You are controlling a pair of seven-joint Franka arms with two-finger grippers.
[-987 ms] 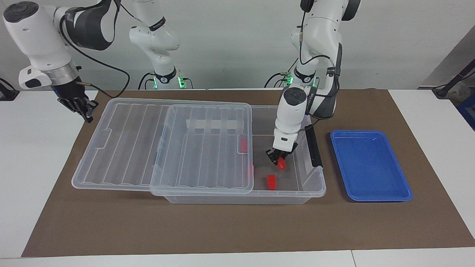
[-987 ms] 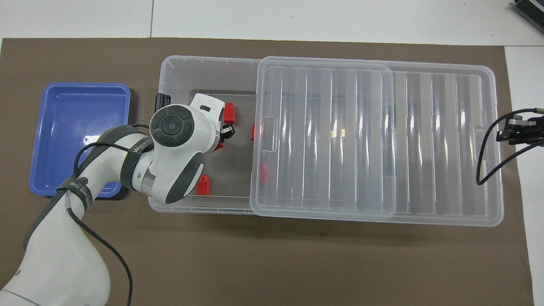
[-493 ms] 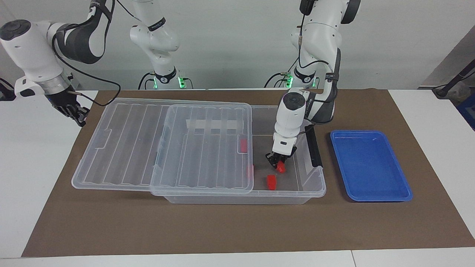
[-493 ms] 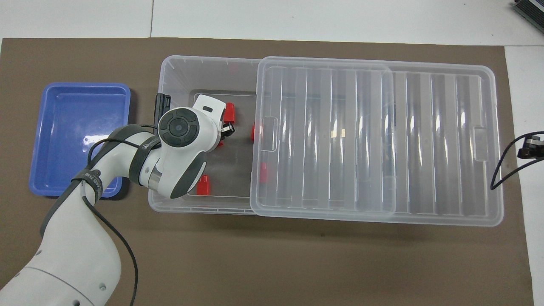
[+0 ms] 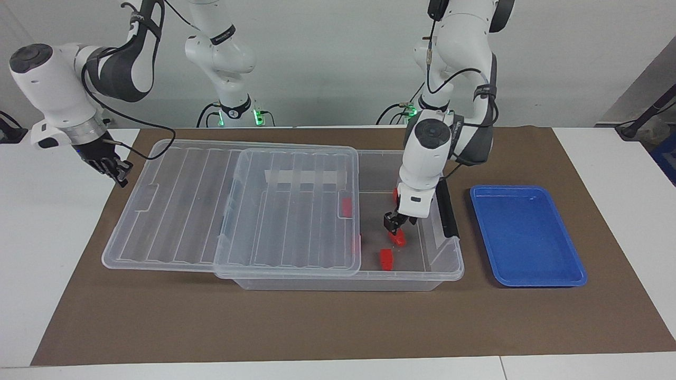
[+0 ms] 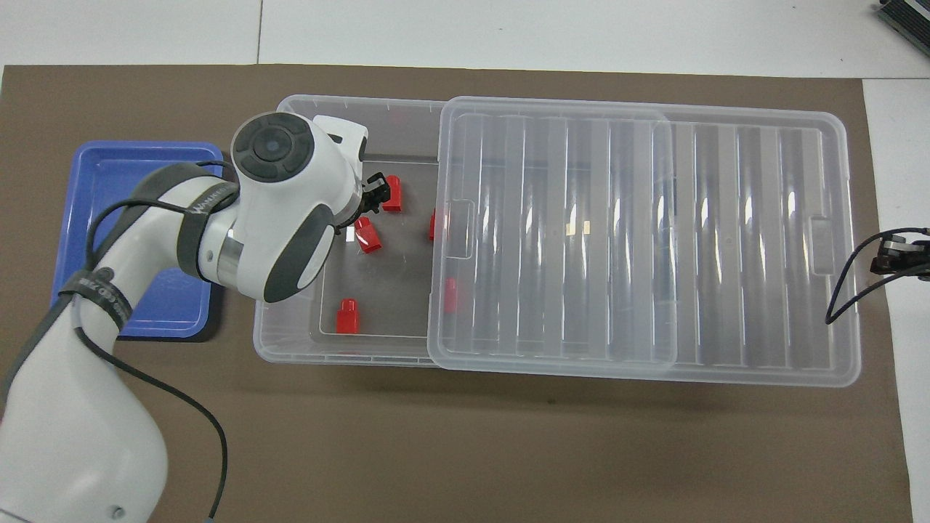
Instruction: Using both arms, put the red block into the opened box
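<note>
The clear box [image 5: 450, 263] [image 6: 290, 120] stands open at the left arm's end. Its ribbed lid [image 5: 185, 211] [image 6: 654, 240] is slid toward the right arm's end. A red block [image 5: 398, 238] [image 6: 368, 234] lies free on the box floor. My left gripper [image 5: 395, 221] [image 6: 376, 190] hangs open just above it, inside the box, holding nothing. Other red blocks lie on the floor: one farther from the robots [image 5: 386, 258] [image 6: 393, 193], one nearer [image 6: 347, 317], two under the lid's edge [image 5: 346, 207] [image 6: 450, 294]. My right gripper [image 5: 113, 169] [image 6: 890, 254] waits shut and empty past the lid's end.
An empty blue tray [image 5: 528, 235] [image 6: 76, 181] sits on the brown mat beside the box, at the left arm's end. The left arm's forearm hangs over part of it. The box's black latch [image 5: 448, 211] lies along the end wall by the left gripper.
The left gripper has opened and lifted off the red block, which now lies on the box floor. The right gripper has shifted slightly beside the lid's end.
</note>
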